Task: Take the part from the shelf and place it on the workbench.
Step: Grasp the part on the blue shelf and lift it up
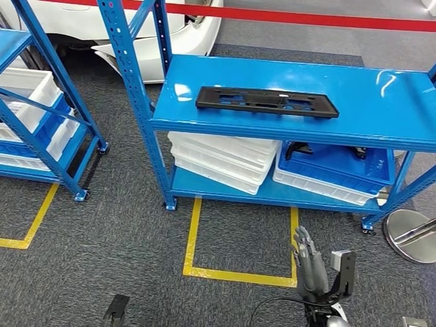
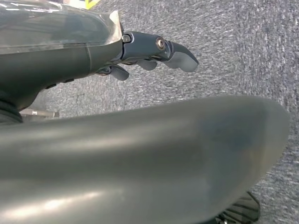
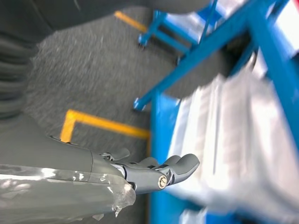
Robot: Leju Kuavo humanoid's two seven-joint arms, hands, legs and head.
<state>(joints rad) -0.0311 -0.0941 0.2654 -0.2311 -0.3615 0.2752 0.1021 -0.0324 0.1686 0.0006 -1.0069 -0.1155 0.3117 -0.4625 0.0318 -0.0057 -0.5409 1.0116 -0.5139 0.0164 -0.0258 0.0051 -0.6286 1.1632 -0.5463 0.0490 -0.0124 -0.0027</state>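
Note:
A long flat black part (image 1: 267, 101) with cut-outs lies on the top level of the blue shelf (image 1: 360, 95), ahead of me. My right hand (image 1: 308, 260) is raised low in front of the shelf, fingers slightly bent and close together, holding nothing; in the right wrist view the right hand (image 3: 155, 170) reaches toward the shelf's lower level with its white trays (image 3: 229, 135). In the left wrist view my left hand (image 2: 151, 51) hangs over grey carpet, fingers extended and empty.
White trays (image 1: 226, 160) and a blue tray (image 1: 334, 170) sit on the shelf's lower level. A second blue shelf (image 1: 36, 116) with white bins stands at the left. Yellow floor tape (image 1: 236, 272) marks a box before the shelf. A round metal stand base (image 1: 411, 235) is at the right.

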